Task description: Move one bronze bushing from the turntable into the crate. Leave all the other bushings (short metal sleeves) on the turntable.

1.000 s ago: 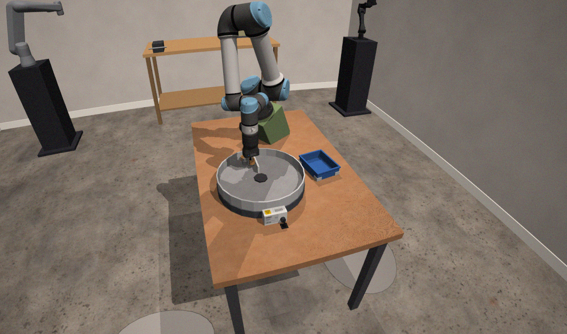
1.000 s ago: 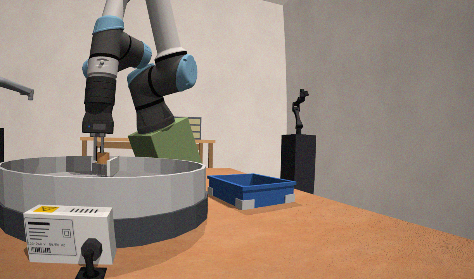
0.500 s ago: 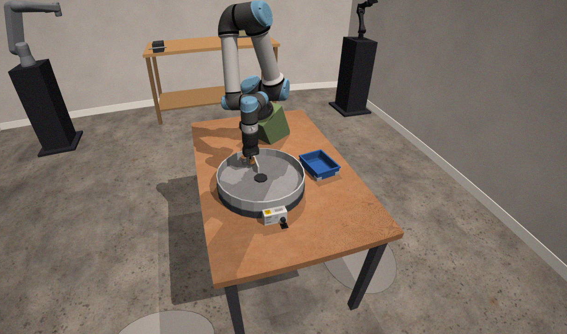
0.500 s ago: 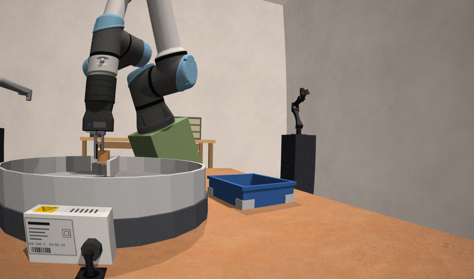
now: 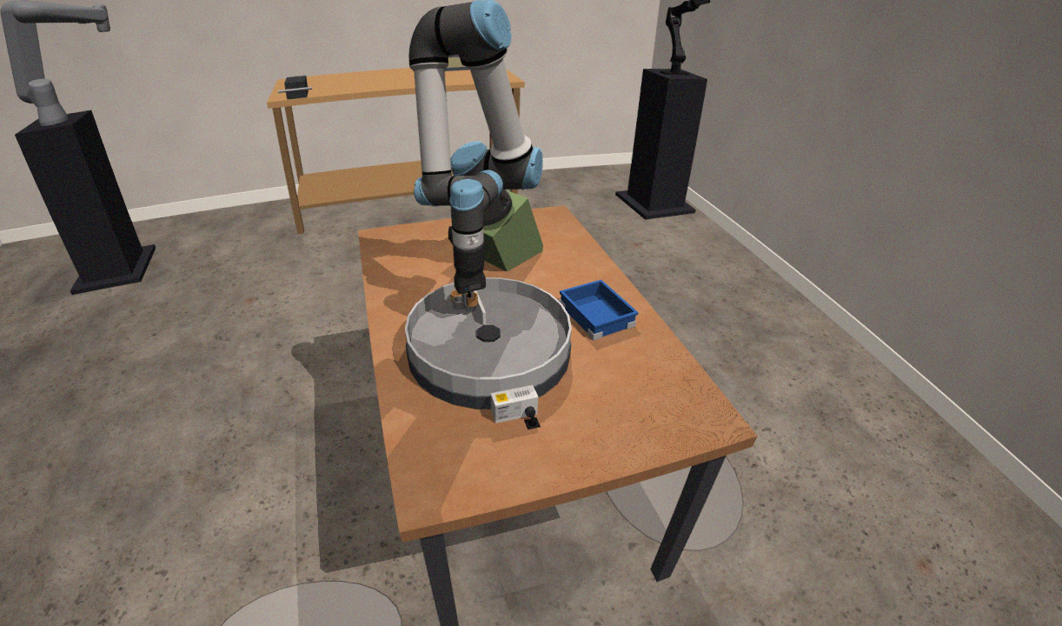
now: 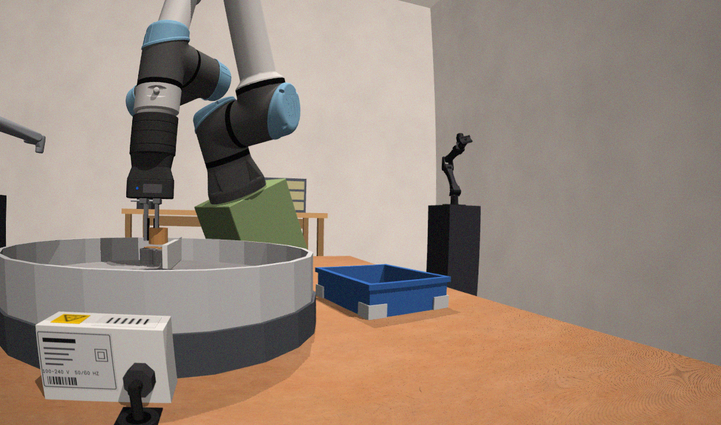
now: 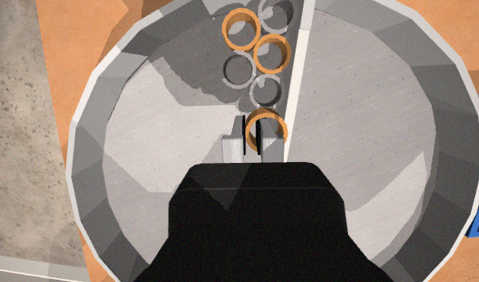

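My gripper (image 5: 466, 300) (image 6: 150, 232) (image 7: 250, 128) is shut on the wall of a bronze bushing (image 6: 160, 236) (image 7: 285, 126), with one finger inside the ring and one outside. The bushing hangs upright above the floor of the grey turntable (image 5: 489, 376) (image 6: 220, 296) (image 7: 456, 117), left of its upright divider (image 6: 171, 254) (image 7: 295, 90). In the wrist view, two other bronze bushings, one (image 7: 225, 29) farther back and one (image 7: 271, 72) nearer the divider, stand among grey bushings (image 7: 254, 70). The blue crate (image 5: 617, 322) (image 6: 410, 297) (image 7: 478, 231) stands right of the turntable, and no bushing shows in it.
The turntable's raised rim stands between the held bushing and the crate. A dark hub (image 5: 487, 333) sits at the turntable's centre. A white box (image 5: 511, 409) (image 6: 78, 364) with a black plug stands at its front. The arm's green base block (image 5: 519, 237) (image 6: 268, 216) is behind.
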